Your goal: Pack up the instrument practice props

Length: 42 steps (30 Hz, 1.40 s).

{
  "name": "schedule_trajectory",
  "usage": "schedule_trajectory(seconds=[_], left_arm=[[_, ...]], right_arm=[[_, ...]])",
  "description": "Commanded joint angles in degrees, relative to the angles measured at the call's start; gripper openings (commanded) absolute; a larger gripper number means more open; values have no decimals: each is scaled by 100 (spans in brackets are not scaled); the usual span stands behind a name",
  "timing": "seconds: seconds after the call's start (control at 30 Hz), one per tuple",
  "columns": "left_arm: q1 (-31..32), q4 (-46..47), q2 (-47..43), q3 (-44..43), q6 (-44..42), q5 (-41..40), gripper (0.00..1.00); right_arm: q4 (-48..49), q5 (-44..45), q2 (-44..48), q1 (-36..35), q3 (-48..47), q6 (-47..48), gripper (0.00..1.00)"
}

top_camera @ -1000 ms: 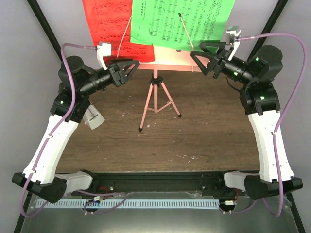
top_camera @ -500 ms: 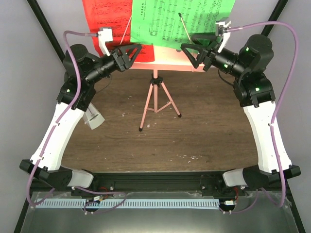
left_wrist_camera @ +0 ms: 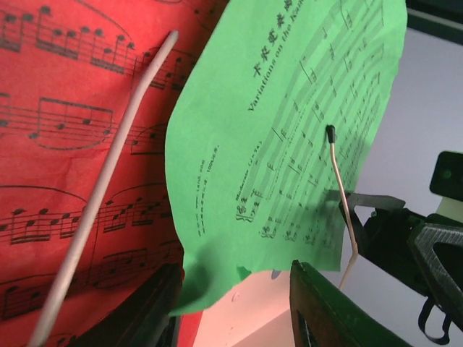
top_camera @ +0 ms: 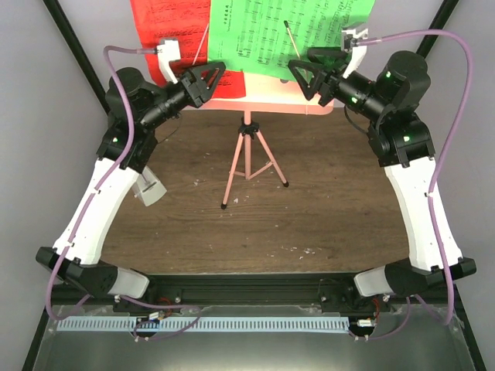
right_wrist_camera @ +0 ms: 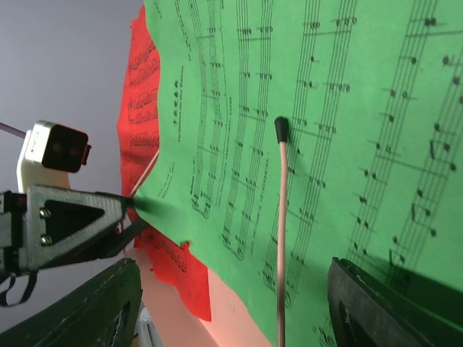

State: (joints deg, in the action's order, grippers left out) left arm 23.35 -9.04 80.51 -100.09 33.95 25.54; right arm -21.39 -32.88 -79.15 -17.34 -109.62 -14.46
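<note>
At the far middle of the counter (top_camera: 332,209), the pink music stand (top_camera: 246,154) carries the red page (top_camera: 166,31) and, overlapping it on the right, the green page (top_camera: 286,31). Hazards: pulling the green page while the retaining wire (right_wrist_camera: 281,217) pins it may tear the paper; an uneven push may topple the light tripod. Left end effector (top_camera: 219,83): jaws apart, straddling the green page's lower left corner, unclamped. Right end effector (top_camera: 300,81): jaws wide apart about the wire, holding nothing
</note>
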Motion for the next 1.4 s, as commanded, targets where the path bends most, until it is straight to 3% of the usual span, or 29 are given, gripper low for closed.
schedule_trajectory(seconds=[0.0, 0.17, 0.33, 0.57, 0.67, 0.77, 0.8, 1.27, 1.3, 1.37], left_arm=[[19, 354, 218, -276, 84, -54, 40], [16, 452, 305, -330, 81, -49, 27], [19, 491, 308, -326, 36, -20, 1], [14, 430, 256, -290, -99, -18, 0], [15, 418, 263, -285, -124, 6, 0], [12, 418, 257, -278, -109, 28, 0], [17, 428, 259, -275, -105, 27, 0], [16, 507, 211, -266, -21, 117, 0], [20, 508, 215, -265, -25, 124, 0], [18, 488, 232, -267, -29, 137, 0]], right_arm=[[-132, 295, -226, -197, -540, 156, 69], [-280, 353, -549, -266, -1025, 163, 58], [-419, 700, -760, -429, -1304, 257, 48], [-525, 1374, -893, -734, -1457, 494, 41], [-422, 1470, -917, -780, -1435, 497, 26], [-259, 1475, -887, -779, -1330, 466, 3], [-173, 1467, -845, -779, -1247, 460, 1], [995, 1302, -279, -779, 4, 406, 1], [973, 1254, -306, -779, -16, 441, 2], [828, 1157, -383, -780, -129, 519, 13]])
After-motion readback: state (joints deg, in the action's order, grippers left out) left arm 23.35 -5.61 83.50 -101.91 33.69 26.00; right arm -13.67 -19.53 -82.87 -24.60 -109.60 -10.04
